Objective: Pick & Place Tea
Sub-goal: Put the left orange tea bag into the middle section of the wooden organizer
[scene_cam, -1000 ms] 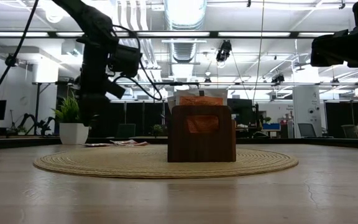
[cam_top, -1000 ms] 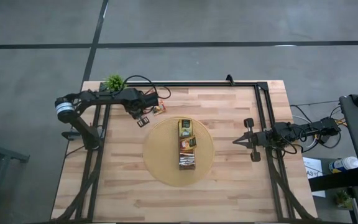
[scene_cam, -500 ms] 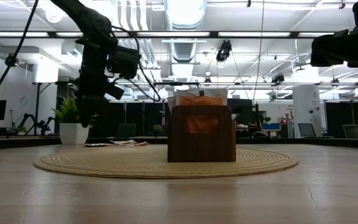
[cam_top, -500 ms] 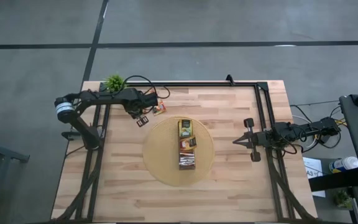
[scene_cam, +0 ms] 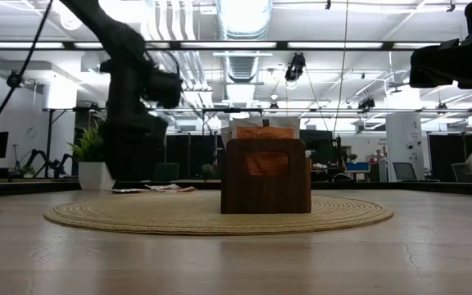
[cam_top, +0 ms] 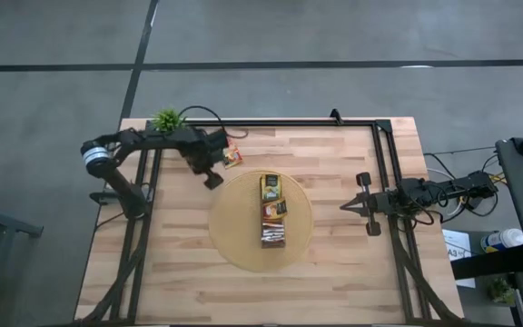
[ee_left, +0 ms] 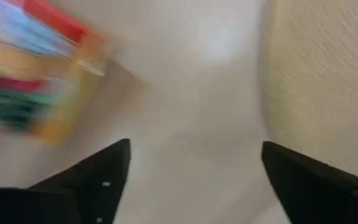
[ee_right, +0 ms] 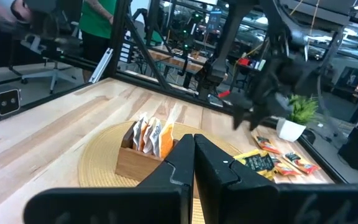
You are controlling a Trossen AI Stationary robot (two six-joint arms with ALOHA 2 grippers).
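Near the tabletop's (cam_top: 334, 272) far left corner, the left arm reached in from the left edge, its claw (cam_top: 212, 173) pointing down between the loose sachets (cam_top: 232, 156) and the mat (cam_top: 234, 238). Its wrist view showed the two fingers (ee_left: 98, 180) spread wide with nothing between them, bare wood below, a blurred sachet to one side and the mat's edge to the other. In the low view the arm (scene_cam: 133, 123) hung low over the tabletop, in front of the plant (scene_cam: 95, 160).

At the right edge, the right arm waited, its claw (cam_top: 345, 206) pressed together and aimed at the mat.

On the mat stood the box (cam_top: 273, 211), holding upright sachets, some orange. More sachets lay loose on the wood near the plant (cam_top: 166, 119). A person in a green top (ee_right: 101, 25) stood beyond the tabletop.
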